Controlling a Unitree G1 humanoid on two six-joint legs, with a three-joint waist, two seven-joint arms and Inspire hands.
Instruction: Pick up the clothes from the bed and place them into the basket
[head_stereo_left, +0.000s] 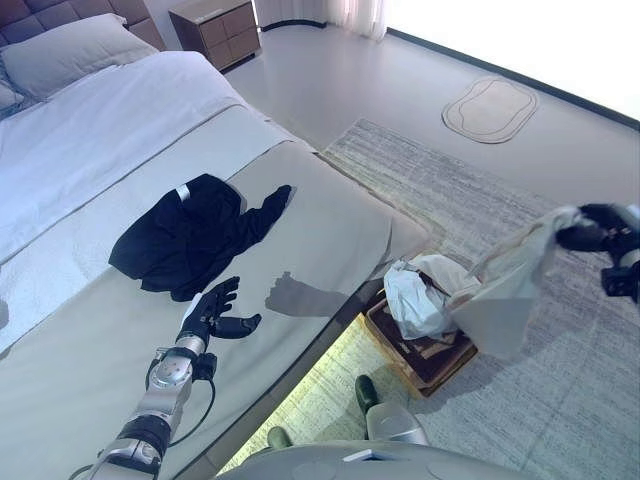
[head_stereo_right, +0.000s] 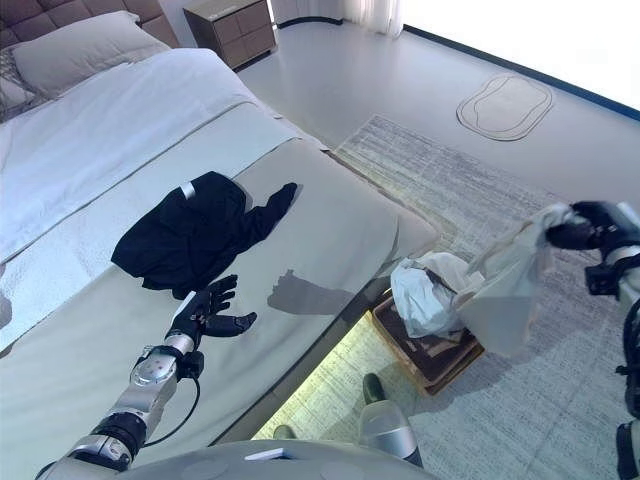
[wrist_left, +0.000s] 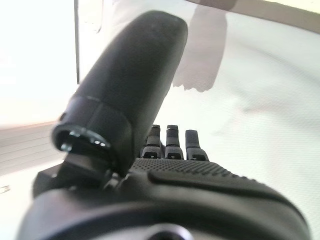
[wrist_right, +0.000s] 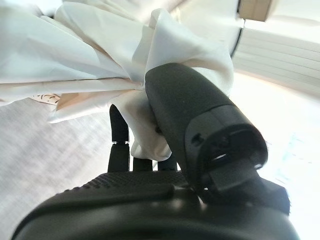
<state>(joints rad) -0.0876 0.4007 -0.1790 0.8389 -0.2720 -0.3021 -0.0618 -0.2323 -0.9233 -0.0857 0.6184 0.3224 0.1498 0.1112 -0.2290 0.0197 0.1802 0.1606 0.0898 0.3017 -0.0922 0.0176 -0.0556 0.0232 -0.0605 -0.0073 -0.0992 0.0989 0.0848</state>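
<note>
The right hand (head_stereo_left: 590, 235) is up over the rug (head_stereo_left: 520, 200), thumb and fingers pinched tight on a pale cloth garment (head_stereo_left: 510, 285). That garment hangs down from the hand, its lower end draping at the brown basket (head_stereo_left: 425, 360). The basket sits on the floor just off the foot corner of the bed (head_stereo_left: 330, 215), and a white garment (head_stereo_left: 410, 295) is bunched in it, spilling over its rim. Over on the bed, a black garment (head_stereo_left: 190, 235) lies crumpled on the cover, near the middle, one sleeve stretched toward the side edge. The left hand (head_stereo_left: 215, 315) hovers over the cover just beside that black garment, fingers spread and relaxed, holding nothing. A nightstand (head_stereo_left: 215, 28) stands at the head of the bed, and a small oval mat (head_stereo_left: 490, 108) lies on the floor beyond the rug.
</note>
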